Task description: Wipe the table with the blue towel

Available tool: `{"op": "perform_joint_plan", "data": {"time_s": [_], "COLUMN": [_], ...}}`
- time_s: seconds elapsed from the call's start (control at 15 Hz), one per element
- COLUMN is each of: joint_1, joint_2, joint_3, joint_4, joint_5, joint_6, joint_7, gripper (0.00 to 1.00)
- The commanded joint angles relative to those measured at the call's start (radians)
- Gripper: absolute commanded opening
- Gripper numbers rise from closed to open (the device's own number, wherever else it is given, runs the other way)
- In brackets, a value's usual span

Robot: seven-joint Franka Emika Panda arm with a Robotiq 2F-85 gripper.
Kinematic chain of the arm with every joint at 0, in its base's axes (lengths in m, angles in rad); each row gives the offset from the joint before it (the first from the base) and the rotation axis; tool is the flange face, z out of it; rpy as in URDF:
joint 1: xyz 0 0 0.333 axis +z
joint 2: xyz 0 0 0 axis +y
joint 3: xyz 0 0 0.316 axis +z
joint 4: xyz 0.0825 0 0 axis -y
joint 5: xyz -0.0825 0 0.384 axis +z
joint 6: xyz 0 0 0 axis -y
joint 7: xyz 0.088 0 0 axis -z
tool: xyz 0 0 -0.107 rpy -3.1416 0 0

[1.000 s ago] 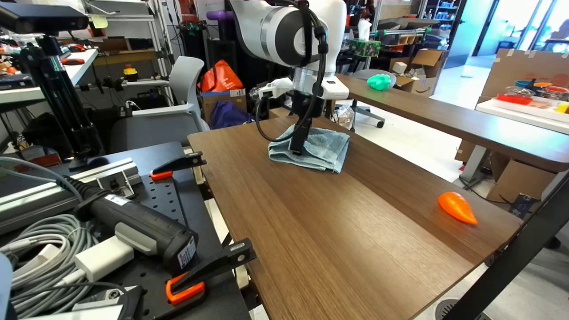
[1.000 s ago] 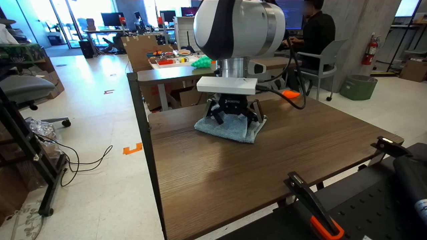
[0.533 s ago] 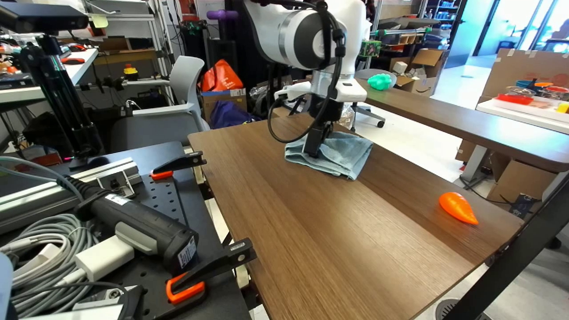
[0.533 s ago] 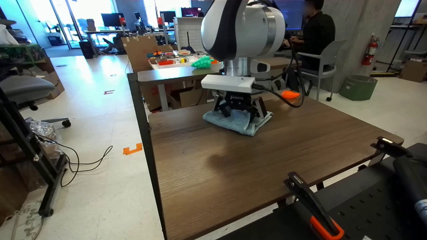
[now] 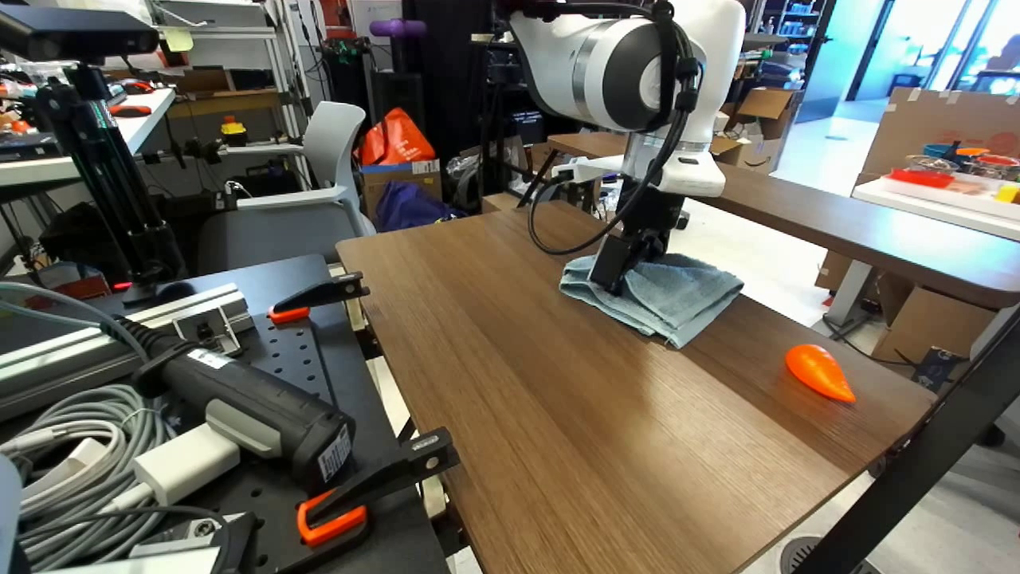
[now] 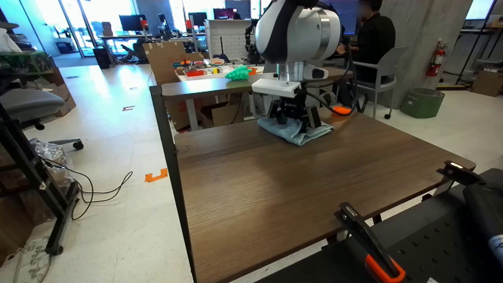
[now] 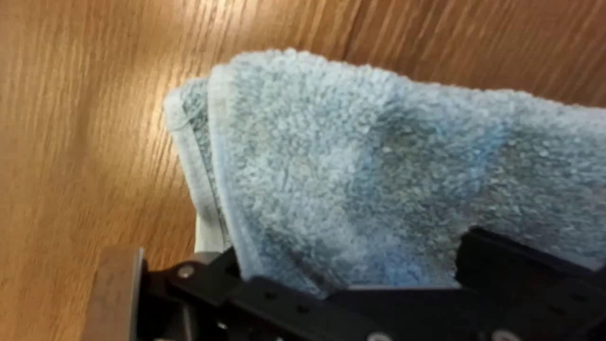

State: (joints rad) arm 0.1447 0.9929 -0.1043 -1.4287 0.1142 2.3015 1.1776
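Towel (image 5: 689, 295), pale blue-grey terry, folded and rumpled, lies on brown wood-grain surface (image 5: 542, 383), right by one long edge; gripper (image 6: 294, 124) points down onto it in both exterior views; fingers (image 5: 612, 265) stand wide apart, tips against the cloth; wrist view has towel spanning the gap between them, can't tell if any fold is pinched; white arm (image 5: 594, 68) overhead, black cable (image 5: 673, 137) looping beside gripper; orange teardrop-shaped object (image 5: 819, 372) on same surface, apart from towel, near the same edge; black-and-orange clamp (image 5: 381, 481) by the opposite long edge, over a black surface (image 5: 263, 277) carrying a dark handheld device (image 5: 247, 399); in an exterior view, green bumpy object (image 6: 238, 73) on a further brown surface (image 6: 208, 87); seated person (image 6: 375, 33) in black beyond; red fire extinguisher (image 6: 435, 63) by a concrete column (image 6: 418, 27).
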Motion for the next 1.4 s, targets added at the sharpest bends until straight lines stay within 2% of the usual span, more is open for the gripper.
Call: {"op": "perform_joint_plan", "data": {"time_s": [0.0,0.33,0.4,0.8,0.93,1.33], "joint_1": [0.0,0.044,0.026,0.028,0.05,0.077], "joint_2": [0.037,-0.046,-0.044,-0.055,-0.013,0.018], "joint_3": [0.019,0.004,0.008,0.007,-0.004,-0.061], "joint_4": [-0.004,-0.167,-0.075,-0.083,-0.013,-0.065], "joint_5": [-0.017,-0.089,-0.057,-0.059,-0.071,-0.184], "joint_6": [-0.059,-0.056,-0.051,-0.049,-0.126,-0.124], "joint_7": [-0.035,-0.145,-0.111,-0.112,-0.07,-0.065], "gripper": [1.0,1.0,1.0,1.0,1.0,1.0]}}
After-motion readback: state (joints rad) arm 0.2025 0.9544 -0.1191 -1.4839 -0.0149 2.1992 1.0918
